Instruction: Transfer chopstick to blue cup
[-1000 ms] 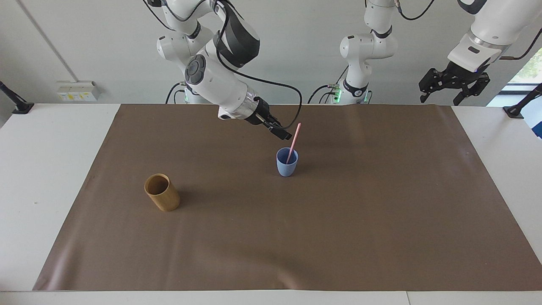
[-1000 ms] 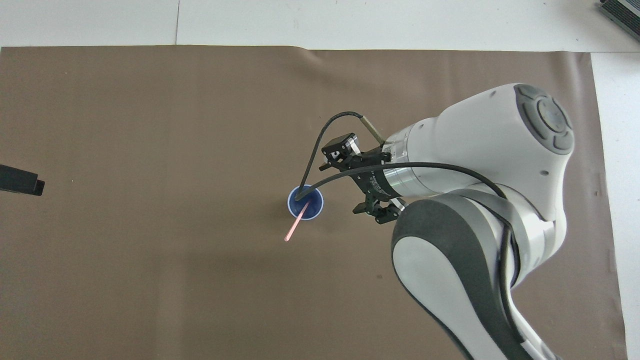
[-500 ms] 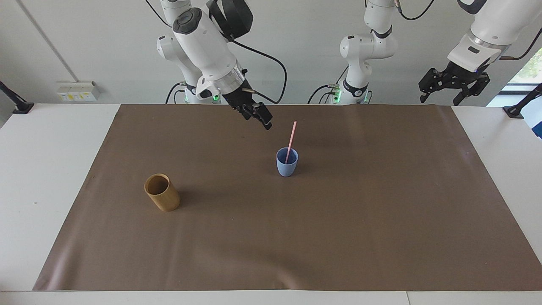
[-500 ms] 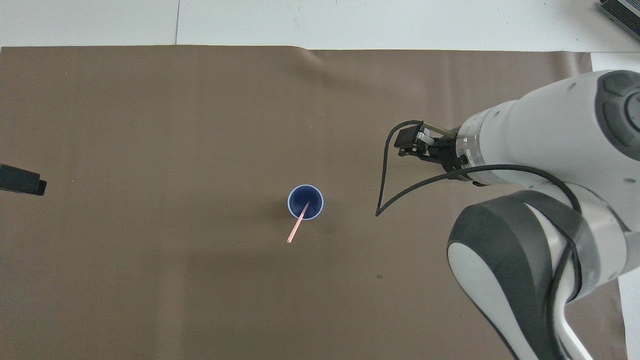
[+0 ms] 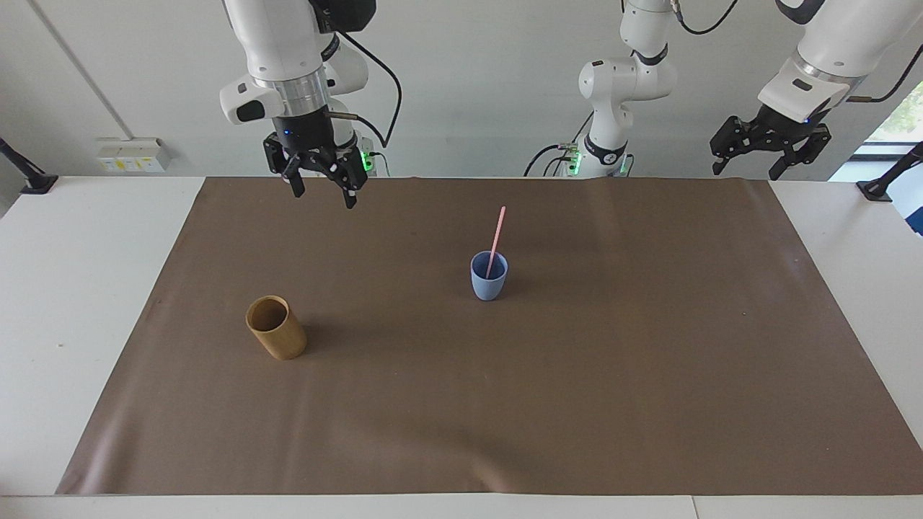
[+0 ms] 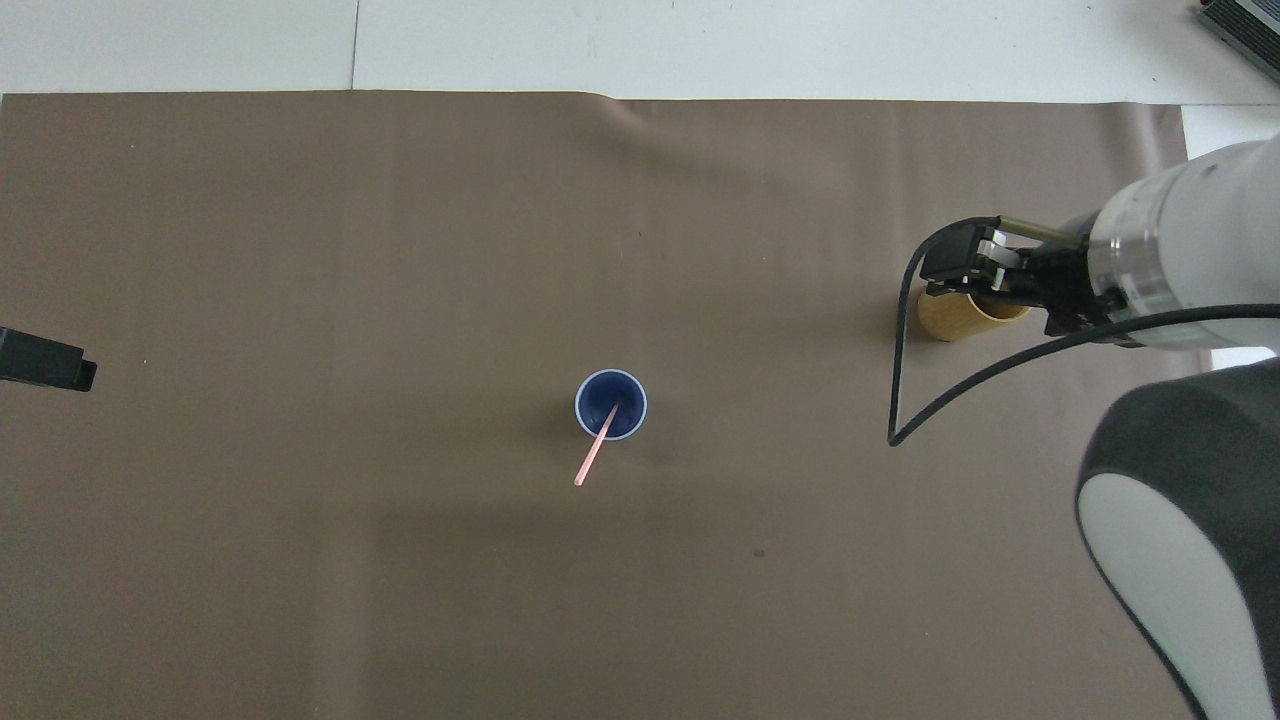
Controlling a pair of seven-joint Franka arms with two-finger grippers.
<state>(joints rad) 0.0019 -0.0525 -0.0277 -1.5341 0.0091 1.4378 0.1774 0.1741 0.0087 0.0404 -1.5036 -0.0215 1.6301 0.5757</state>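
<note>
The pale pink chopstick (image 5: 495, 241) stands leaning in the light blue cup (image 5: 489, 282) near the middle of the brown mat; nothing holds it. Both show in the overhead view, the chopstick (image 6: 596, 450) in the cup (image 6: 611, 404). My right gripper (image 5: 322, 192) is open and empty. It hangs in the air over the mat, toward the right arm's end and well away from the cup. My left gripper (image 5: 746, 170) is open and empty, raised over the left arm's end of the table, where that arm waits.
A tan-brown cylindrical cup (image 5: 276, 328) stands on the mat (image 5: 577, 396) toward the right arm's end, farther from the robots than the blue cup. In the overhead view the right arm's wrist (image 6: 1150, 265) partly covers the tan cup (image 6: 950, 322).
My right gripper has drawn away from the chopstick and blue cup, swinging toward the right arm's end and turning to point down. The chopstick stays in the cup. The left arm has not moved.
</note>
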